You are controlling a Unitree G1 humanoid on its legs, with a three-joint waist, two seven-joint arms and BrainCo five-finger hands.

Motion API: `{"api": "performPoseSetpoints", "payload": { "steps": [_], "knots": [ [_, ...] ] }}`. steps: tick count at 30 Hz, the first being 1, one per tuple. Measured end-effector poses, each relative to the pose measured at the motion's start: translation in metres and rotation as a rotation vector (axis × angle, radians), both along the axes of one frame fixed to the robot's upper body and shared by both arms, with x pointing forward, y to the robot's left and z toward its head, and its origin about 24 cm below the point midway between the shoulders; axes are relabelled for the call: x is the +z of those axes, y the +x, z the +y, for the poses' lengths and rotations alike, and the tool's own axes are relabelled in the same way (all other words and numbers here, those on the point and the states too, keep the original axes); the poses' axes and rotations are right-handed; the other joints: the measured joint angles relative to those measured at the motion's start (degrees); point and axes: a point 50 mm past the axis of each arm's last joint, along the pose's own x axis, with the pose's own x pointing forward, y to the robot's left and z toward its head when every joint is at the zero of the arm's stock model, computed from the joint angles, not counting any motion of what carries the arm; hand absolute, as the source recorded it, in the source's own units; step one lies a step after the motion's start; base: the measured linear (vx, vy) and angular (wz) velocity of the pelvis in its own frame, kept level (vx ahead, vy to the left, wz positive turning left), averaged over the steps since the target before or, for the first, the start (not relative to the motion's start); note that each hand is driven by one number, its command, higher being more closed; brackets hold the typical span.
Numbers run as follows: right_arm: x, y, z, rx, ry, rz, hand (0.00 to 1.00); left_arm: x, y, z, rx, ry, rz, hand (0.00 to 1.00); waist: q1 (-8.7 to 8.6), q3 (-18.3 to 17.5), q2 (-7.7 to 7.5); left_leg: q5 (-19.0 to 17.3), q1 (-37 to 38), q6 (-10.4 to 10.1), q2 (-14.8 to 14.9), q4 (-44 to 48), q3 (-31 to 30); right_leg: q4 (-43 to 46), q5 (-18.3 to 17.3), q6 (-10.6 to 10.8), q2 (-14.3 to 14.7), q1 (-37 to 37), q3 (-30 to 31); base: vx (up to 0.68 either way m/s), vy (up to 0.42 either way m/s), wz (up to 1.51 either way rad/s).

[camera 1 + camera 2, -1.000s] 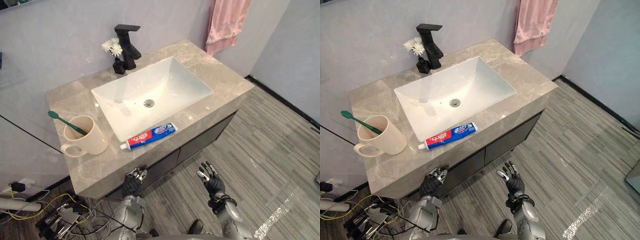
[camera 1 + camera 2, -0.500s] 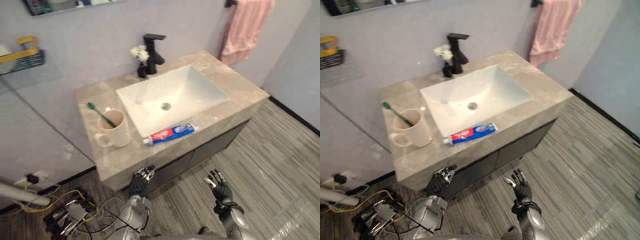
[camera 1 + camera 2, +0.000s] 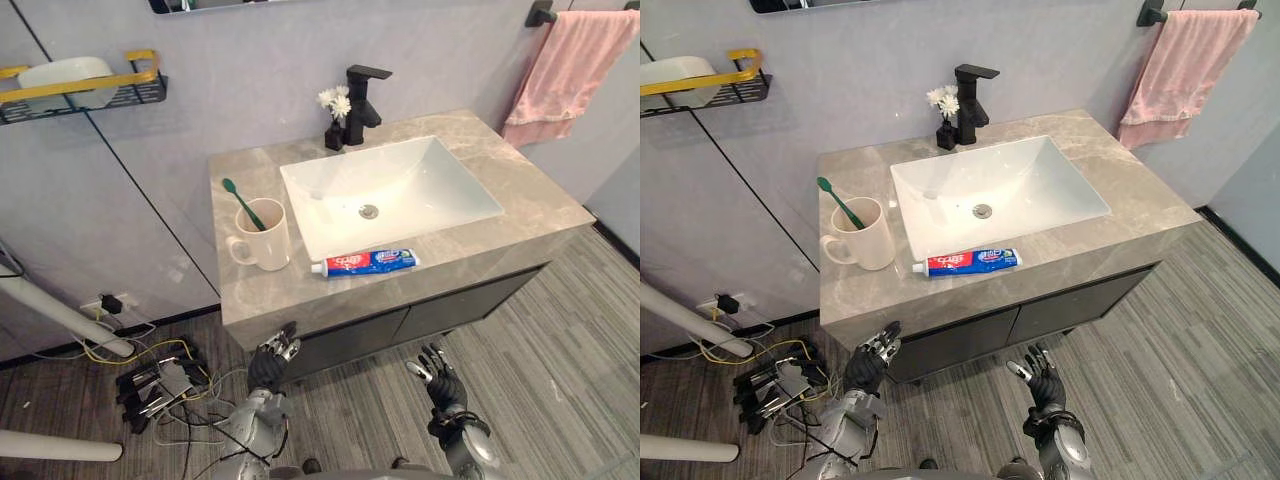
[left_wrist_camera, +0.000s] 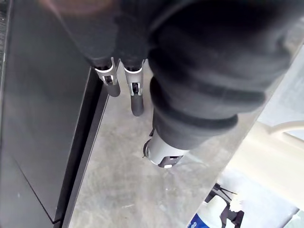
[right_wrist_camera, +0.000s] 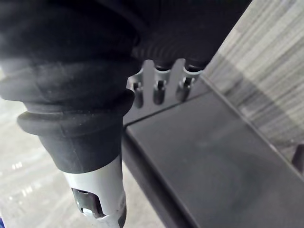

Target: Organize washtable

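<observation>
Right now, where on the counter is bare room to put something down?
Free: the counter right of the sink, to its edge; the back-left corner between mug and vase; the front-left corner. Crowded: toothpaste in front, faucet behind.

Washtable layout
A sink (image 3: 425, 180) sits in the washtable (image 3: 510, 160); left of it a mug (image 3: 268, 238) holds a toothbrush (image 3: 240, 202), toothpaste (image 3: 365, 263) lies before it, faucet (image 3: 362, 100) and flower vase (image 3: 334, 132) stand behind.

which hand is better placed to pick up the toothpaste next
Probably the left hand: it hangs open just under the counter edge, near the cap end of the toothpaste and the mug. The right hand is lower, over the floor.
</observation>
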Motion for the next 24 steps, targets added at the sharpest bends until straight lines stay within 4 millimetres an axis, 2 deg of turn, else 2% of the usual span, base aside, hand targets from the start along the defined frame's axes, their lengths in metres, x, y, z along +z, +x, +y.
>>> {"api": "performPoseSetpoints", "payload": {
  "steps": [8,10,11,14,18,20,22,23,24],
  "knots": [
    [0.0,0.0,0.007,0.036,0.023,-0.01,0.0,0.004,0.01,0.0,-0.034,0.027,-0.026,0.0,-0.79,-0.2,-0.47,2.7,-3.3,0.2,-0.7,-0.7,-6.1,-3.9,1.6,-0.8,0.1,1.9,-6.0,0.01,-0.01,0.42],
    [0.0,0.0,0.009,0.053,0.029,-0.015,0.0,0.004,0.009,-0.001,-0.037,0.027,-0.025,0.0,-0.64,-0.2,-0.59,4.4,-2.6,-0.1,-1.0,-2.4,-8.2,-4.5,1.6,-0.8,0.1,3.1,-8.3,-0.04,-0.029,0.51],
    [0.002,0.006,0.02,0.088,0.057,-0.028,0.0,-0.008,-0.005,0.001,-0.056,0.043,0.039,0.0,0.03,-1.3,-0.61,8.9,0.1,-1.3,0.0,-9.5,-10.1,-5.9,2.3,-1.3,2.1,3.3,-8.7,-0.02,-0.012,0.16],
    [0.002,0.006,0.02,0.088,0.057,-0.028,0.0,-0.008,-0.005,0.001,-0.056,0.043,0.039,0.0,0.0,-1.3,-0.61,8.9,0.1,-1.3,0.0,-9.5,-10.0,-5.9,2.3,-1.3,2.1,3.3,-8.7,0.0,0.0,-0.02],
    [0.003,0.011,0.02,0.077,0.071,-0.034,0.0,-0.008,-0.003,0.011,-0.005,0.05,0.037,0.0,0.04,-1.3,-0.62,8.9,-0.4,-1.4,0.9,-9.5,-7.7,-7.2,3.1,-1.4,1.9,2.8,-9.4,-0.01,0.003,-0.14],
    [0.002,0.01,0.017,0.039,0.103,-0.029,0.0,-0.007,-0.002,0.022,0.052,0.054,0.032,0.0,0.19,-1.3,-0.78,8.6,-0.9,-1.6,1.5,-9.5,-6.7,-7.3,2.7,-1.8,1.5,2.6,-12.6,-0.01,-0.017,-0.2],
    [0.002,0.01,0.013,-0.006,0.128,-0.021,0.0,-0.006,-0.003,0.035,0.111,0.065,0.035,0.0,1.95,-1.5,-1.15,7.1,-1.8,-1.9,2.4,-8.9,-3.4,-5.8,3.0,-1.8,0.1,2.0,-18.3,0.02,-0.01,-0.51],
    [0.003,0.013,0.01,-0.056,0.157,-0.024,0.0,-0.006,-0.004,0.048,0.166,0.08,0.038,0.0,1.97,-1.6,-1.54,5.0,-3.1,-1.8,3.7,-6.6,1.3,-5.2,3.6,-1.2,-0.9,1.8,-22.1,0.03,-0.013,-0.19],
    [0.003,0.013,0.007,-0.079,0.162,-0.025,0.0,-0.006,-0.004,0.051,0.182,0.084,0.039,0.0,1.29,-1.6,-1.55,4.5,-3.6,-2.0,4.7,-5.5,4.6,-5.1,3.7,-0.9,-1.0,1.8,-22.9,0.09,-0.023,0.14]
  ]
}}
